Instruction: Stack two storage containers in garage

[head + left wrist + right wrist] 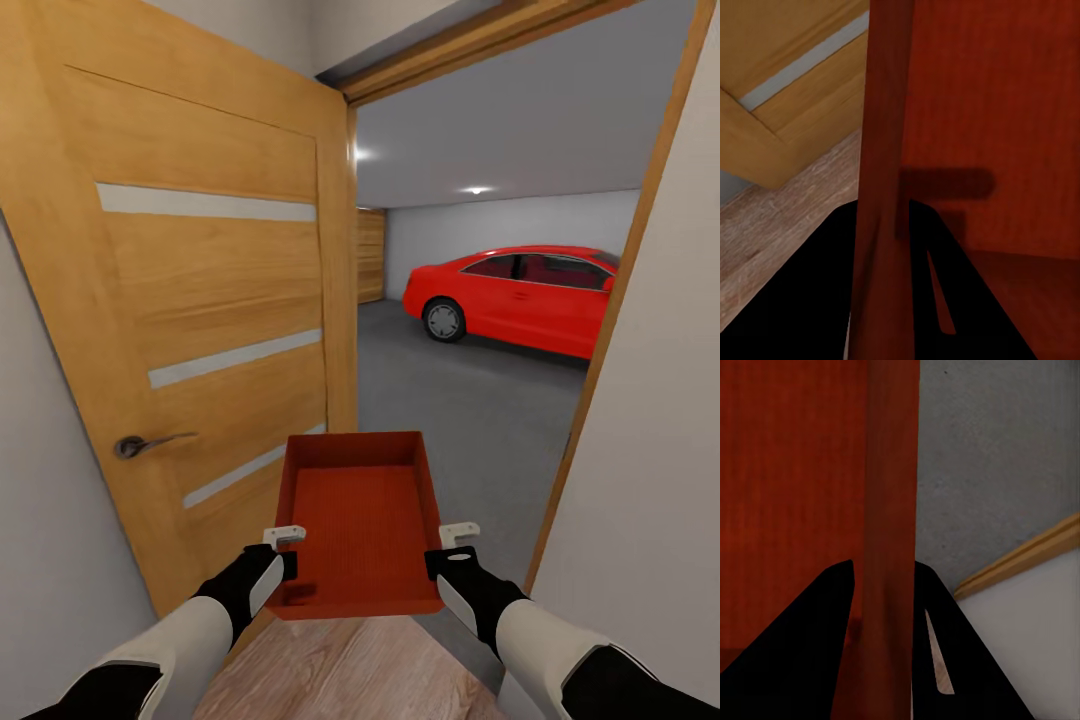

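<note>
Empty storage container (362,520) between left hand (284,552) and right hand (447,550)

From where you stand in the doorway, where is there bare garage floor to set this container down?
Bare grey floor runs from the doorway to the red car, between the open wooden door and the right door frame. The doorway is tight: the container, clamped by the left gripper and right gripper, sits close to the door.

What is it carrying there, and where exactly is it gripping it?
One orange-red storage container, pinched by its side walls: left gripper and right gripper.
</note>
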Robot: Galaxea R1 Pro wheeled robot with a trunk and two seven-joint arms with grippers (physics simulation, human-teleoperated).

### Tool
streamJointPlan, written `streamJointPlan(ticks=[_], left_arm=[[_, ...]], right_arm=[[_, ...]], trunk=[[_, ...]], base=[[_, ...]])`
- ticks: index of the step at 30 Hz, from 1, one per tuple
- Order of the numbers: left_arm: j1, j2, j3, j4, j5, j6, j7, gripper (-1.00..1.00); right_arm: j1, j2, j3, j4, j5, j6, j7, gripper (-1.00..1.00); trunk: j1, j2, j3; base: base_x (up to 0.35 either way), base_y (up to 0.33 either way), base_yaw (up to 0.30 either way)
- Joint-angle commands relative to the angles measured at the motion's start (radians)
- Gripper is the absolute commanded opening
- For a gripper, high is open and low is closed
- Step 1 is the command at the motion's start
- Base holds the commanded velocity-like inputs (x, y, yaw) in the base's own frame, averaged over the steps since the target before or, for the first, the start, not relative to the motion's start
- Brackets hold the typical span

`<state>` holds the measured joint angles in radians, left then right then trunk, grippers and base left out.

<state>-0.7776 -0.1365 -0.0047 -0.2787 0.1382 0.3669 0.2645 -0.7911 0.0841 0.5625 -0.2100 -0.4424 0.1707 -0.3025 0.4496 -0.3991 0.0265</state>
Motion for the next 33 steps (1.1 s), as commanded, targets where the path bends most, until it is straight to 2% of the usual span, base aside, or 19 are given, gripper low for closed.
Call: streamJointPlan(ticks=[1, 9, 24, 33], left_arm=[[0.000, 0.008, -0.007, -0.005, -0.035, 0.001, 0.012, -1.00], [0.000, 0.008, -0.008, -0.005, -0.035, 0.001, 0.012, -1.00], [0.000, 0.008, -0.009, -0.005, -0.035, 0.001, 0.012, -1.00], [0.000, 0.008, -0.009, -0.005, -0.035, 0.001, 0.012, -1.00]], right_arm=[[0.000, -0.001, 0.015, 0.001, -0.021, 0.007, -0.009, -1.00], [0.000, -0.001, 0.016, 0.001, -0.021, 0.009, -0.009, -1.00], [0.000, -0.001, 0.016, 0.001, -0.021, 0.009, -0.009, -1.00], [0.000, -0.002, 0.015, 0.001, -0.021, 0.009, -0.009, -1.00]], trunk=[[0.000, -0.001, 0.000], [0.000, -0.001, 0.000], [0.000, -0.001, 0.000], [0.000, -0.001, 0.000]], base=[[0.000, 0.000, -0.009], [0.000, 0.000, -0.035], [0.000, 0.000, -0.229], [0.000, 0.000, -0.035]])
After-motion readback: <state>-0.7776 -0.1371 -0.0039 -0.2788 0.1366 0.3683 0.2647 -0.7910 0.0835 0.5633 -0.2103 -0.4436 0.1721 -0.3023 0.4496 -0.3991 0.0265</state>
